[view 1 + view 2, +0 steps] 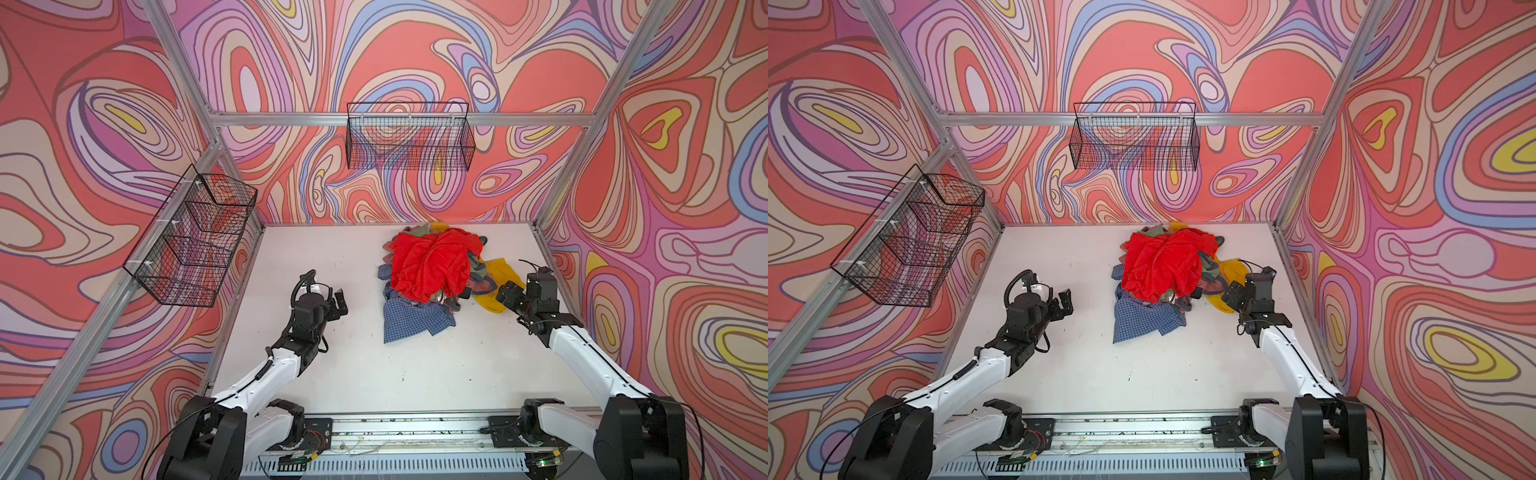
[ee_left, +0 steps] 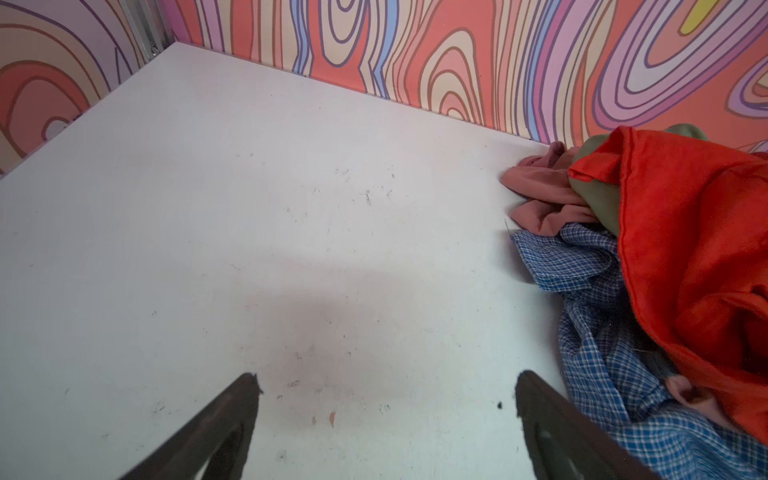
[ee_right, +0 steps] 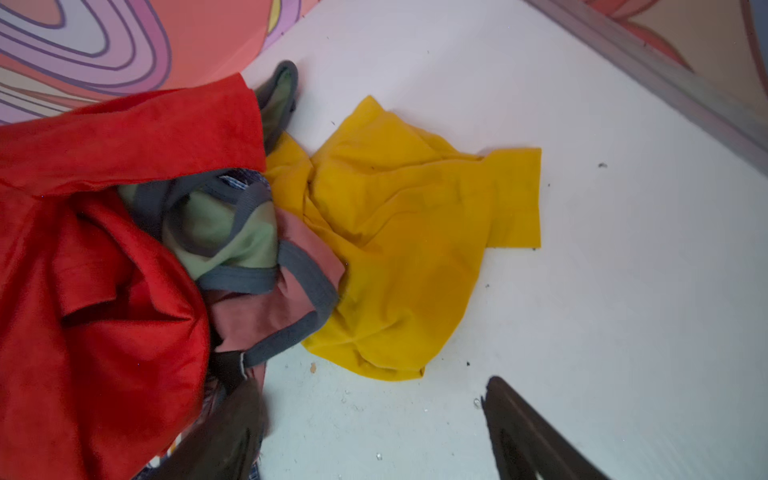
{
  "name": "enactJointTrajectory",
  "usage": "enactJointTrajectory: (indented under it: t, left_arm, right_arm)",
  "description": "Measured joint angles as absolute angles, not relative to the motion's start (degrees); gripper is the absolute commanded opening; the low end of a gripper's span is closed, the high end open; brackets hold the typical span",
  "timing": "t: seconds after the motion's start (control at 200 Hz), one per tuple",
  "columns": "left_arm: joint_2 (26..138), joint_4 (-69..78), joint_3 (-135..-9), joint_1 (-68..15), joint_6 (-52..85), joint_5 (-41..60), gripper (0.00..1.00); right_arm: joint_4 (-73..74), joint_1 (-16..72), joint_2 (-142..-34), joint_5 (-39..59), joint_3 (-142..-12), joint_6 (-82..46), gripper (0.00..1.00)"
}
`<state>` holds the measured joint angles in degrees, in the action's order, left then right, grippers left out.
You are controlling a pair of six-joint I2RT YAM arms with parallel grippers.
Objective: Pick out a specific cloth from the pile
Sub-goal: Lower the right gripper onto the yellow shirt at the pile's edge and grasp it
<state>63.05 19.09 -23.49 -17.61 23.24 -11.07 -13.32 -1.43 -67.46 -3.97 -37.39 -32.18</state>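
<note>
The cloth (image 1: 502, 271) (image 1: 1232, 269) is mustard yellow and lies crumpled on the white table, at the right edge of the pile (image 1: 432, 266) (image 1: 1163, 266). One side of it is tucked under the red and grey-green garments. In the right wrist view the cloth (image 3: 407, 232) lies just ahead of my right gripper (image 3: 372, 386) (image 1: 505, 297). That gripper is open over bare table, with both fingers well above it. My left gripper (image 1: 340, 302) (image 2: 386, 380) hovers open and empty to the left of the pile (image 2: 685, 249).
A blue checked shirt (image 1: 409, 316) spreads from the pile's near side. Black wire baskets hang on the back wall (image 1: 409, 137) and the left wall (image 1: 195, 241). The right wall's metal frame (image 1: 557, 270) runs close beside my right arm.
</note>
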Motion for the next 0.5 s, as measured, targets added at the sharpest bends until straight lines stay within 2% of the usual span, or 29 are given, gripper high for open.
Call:
enactJointTrajectory:
  t: [0.18, 0.501]
  left_arm:
    - [63.0, 19.6, -22.8, -19.5, 24.3, -10.7, 0.99]
    - [59.2, 19.6, -19.1, -19.6, 25.7, -11.0, 1.00]
  right_arm:
    - [-13.7, -1.7, -74.9, -2.7, -37.4, -36.4, 0.76]
    - [-10.7, -3.5, -81.1, -1.7, -37.4, -39.8, 0.64]
